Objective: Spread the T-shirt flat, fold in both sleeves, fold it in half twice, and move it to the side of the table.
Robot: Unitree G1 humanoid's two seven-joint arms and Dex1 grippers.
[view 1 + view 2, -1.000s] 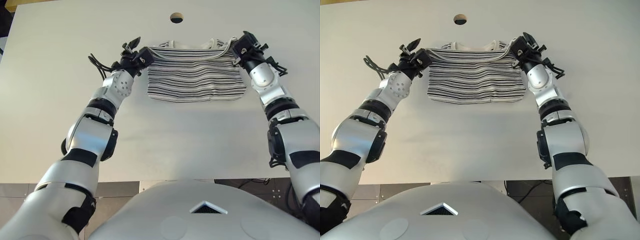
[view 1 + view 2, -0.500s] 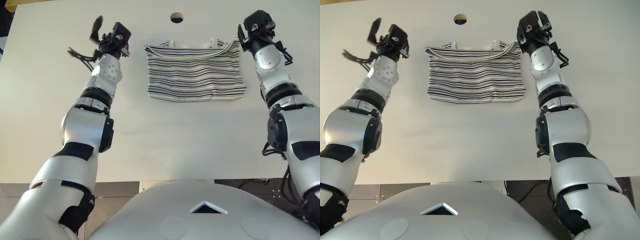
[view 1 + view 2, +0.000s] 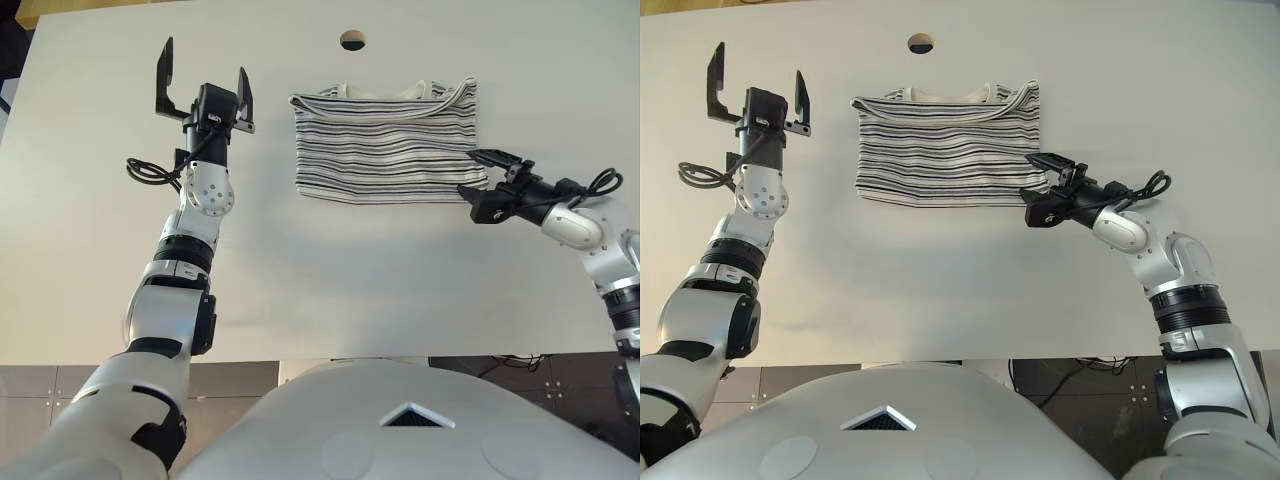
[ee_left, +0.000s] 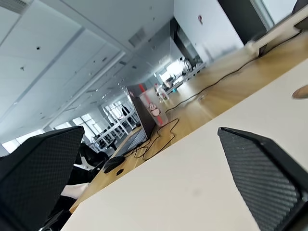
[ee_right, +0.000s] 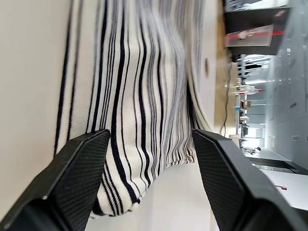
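Left eye view: on the left, the left gripper (image 3: 205, 70) is held up above the white table (image 3: 330, 270), well apart from the cloth, with its two black fingers (image 3: 163, 75) spread wide and nothing between them. The left wrist view shows the same wide gap, with bare tabletop (image 4: 183, 187) between the two textured pads and an office room in the distance.

In the middle, at the far part of the table, lies the T-shirt (image 3: 385, 140). It is white with thin black stripes and folded into a compact, roughly rectangular stack, with the neckline toward the far edge. Its near hem is a little wavy, and its far right corner curls up slightly. Just beyond the neckline there is a small round hole (image 3: 352, 39) in the tabletop.

On the right, the right gripper (image 3: 467, 172) is low over the table and points sideways at the near right corner of the T-shirt. Its jaws are parted, and one fingertip is over the edge of the fabric. In the right wrist view the two fingers stand apart, and the striped cloth (image 5: 144, 96) and its folded edge fill the gap between them. Whether the pads touch the cloth cannot be told.
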